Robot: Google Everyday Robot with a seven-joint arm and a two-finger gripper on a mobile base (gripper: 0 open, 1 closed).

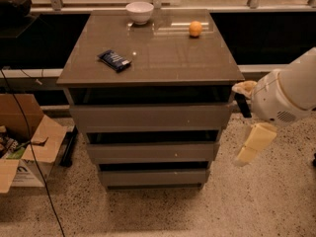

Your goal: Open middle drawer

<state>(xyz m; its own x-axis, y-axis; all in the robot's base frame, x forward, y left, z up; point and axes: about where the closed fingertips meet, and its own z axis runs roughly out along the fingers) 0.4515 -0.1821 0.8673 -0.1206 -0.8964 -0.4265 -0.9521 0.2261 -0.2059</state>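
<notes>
The middle drawer is the mid-sized grey-taupe front of three stacked in the cabinet, plain, with a tiny pale dot, and it sits pushed in. My gripper hangs on the white arm to the right of the cabinet, level with the top and middle drawers. It is open and empty, with one pale yellow finger up by the cabinet's top right corner and the other lower down beside the middle drawer's right end. It touches no drawer.
The top drawer and the bottom drawer flank the middle one. On the cabinet top are a white bowl, an orange and a dark snack packet. An open cardboard box and a cable stand left.
</notes>
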